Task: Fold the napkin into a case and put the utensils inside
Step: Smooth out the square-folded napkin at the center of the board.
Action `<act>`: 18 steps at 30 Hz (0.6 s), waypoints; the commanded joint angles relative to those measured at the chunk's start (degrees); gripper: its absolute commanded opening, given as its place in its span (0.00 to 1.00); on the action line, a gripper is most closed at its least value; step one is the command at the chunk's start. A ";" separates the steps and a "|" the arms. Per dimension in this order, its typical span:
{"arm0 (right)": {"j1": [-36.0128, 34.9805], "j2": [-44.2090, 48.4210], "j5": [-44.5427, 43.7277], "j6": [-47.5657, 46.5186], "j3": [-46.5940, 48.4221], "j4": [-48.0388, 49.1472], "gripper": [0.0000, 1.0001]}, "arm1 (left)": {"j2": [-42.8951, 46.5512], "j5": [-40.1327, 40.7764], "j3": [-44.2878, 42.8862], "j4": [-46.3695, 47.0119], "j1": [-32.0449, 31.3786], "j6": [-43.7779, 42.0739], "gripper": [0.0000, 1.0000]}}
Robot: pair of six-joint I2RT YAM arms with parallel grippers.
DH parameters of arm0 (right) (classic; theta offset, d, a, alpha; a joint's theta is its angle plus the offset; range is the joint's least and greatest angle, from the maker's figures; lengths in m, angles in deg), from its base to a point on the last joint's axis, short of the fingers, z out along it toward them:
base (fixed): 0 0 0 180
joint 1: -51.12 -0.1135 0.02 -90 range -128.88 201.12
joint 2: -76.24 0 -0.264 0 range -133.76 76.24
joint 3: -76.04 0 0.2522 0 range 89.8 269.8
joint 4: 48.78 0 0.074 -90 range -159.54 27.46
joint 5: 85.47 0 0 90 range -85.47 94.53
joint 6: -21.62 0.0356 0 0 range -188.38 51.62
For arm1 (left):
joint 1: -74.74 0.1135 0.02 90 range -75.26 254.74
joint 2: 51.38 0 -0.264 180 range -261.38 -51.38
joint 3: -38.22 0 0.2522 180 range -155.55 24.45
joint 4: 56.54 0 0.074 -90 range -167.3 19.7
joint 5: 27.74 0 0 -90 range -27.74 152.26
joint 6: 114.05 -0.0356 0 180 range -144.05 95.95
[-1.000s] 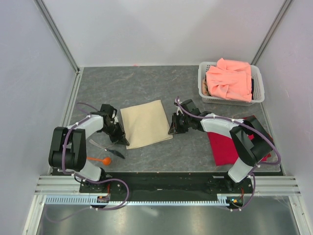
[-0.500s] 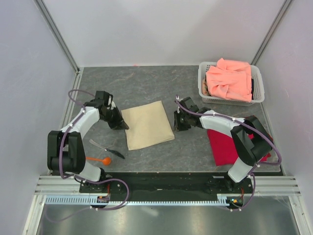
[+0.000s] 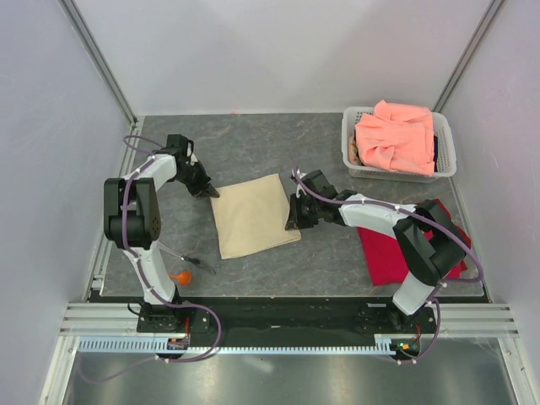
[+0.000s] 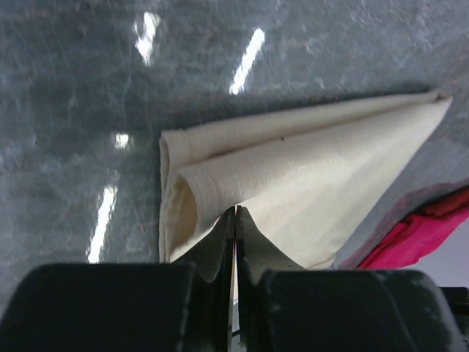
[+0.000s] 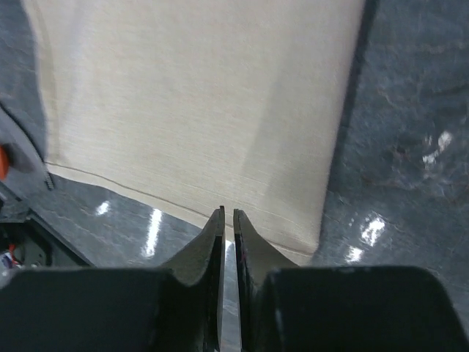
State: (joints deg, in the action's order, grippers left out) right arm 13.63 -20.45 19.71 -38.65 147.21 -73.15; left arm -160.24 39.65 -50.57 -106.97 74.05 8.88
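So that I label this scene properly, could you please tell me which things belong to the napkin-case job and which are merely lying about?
For the job: beige napkin; orange spoon; thin dark utensil.
Just lying about: white basket; salmon-pink cloth heaped in it; red cloth.

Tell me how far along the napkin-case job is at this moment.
Done: the napkin lies folded, doubled layers showing in the left wrist view. In hand: the left gripper pinches its far-left corner, the right gripper is closed but empty near the opposite edge, seemingly for another fold. Left: no pouch shape yet; the orange spoon and dark utensil lie by the left arm's base.
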 commanded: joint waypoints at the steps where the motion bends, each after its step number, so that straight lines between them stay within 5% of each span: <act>1: 1.02 -1.75 -2.34 -0.20 -5.11 2.79 0.14 | -5.56 4.76 -5.21 0.02 0.60 -2.25 0.05; 7: 1.28 -1.41 -9.64 -4.51 -3.98 -1.42 0.13 | -8.57 6.26 -8.30 -2.27 0.60 -4.98 0.05; 11: 1.37 1.32 -10.61 -5.57 0.77 -4.50 0.15 | 0.02 3.10 -6.46 -2.36 0.43 -6.29 0.10; 13: 1.46 0.89 -10.26 -5.57 4.79 -4.59 0.20 | 3.72 2.66 -3.92 -2.45 0.08 -6.65 0.16; 15: 1.64 -0.60 -9.82 -5.65 8.05 -4.51 0.36 | 8.74 0.74 -0.15 -2.01 -0.19 -6.38 0.19; 18: 2.51 -5.69 -8.33 -5.39 15.17 -3.37 0.43 | 14.09 -2.52 6.17 -0.87 -2.38 -5.60 0.16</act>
State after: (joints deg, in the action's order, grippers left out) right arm 15.31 -22.57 11.36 -43.15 153.46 -78.68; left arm -154.62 41.77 -50.64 -108.94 73.92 5.18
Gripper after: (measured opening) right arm 0.402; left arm 0.186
